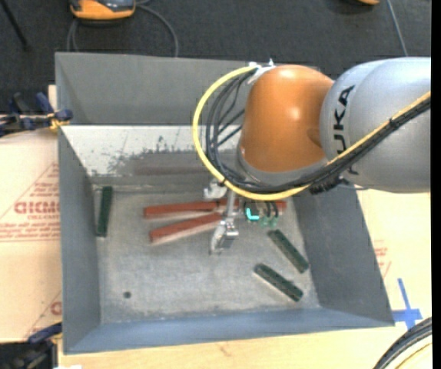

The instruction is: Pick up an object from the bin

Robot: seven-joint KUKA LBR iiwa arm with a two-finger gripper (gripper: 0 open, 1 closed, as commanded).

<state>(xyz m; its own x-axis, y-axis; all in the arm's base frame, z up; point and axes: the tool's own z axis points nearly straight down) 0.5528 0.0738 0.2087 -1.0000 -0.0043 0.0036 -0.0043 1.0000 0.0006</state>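
Note:
My gripper (223, 235) hangs below the arm's orange cover in the middle of the bin, low over the floor. It is over separate red-brown bars (180, 221), which stretch leftward from it, with red-brown also showing to its right. Whether it touches the red-brown bars cannot be told. A dark green bar (288, 250) lies slanted just right of the gripper. A second dark green bar (278, 281) lies a little nearer the front wall.
A third dark green bar (103, 210) lies upright along the left wall. A small dark speck (127, 294) sits on the floor at the front left. The arm's orange cover and cables hide the bin's back right part.

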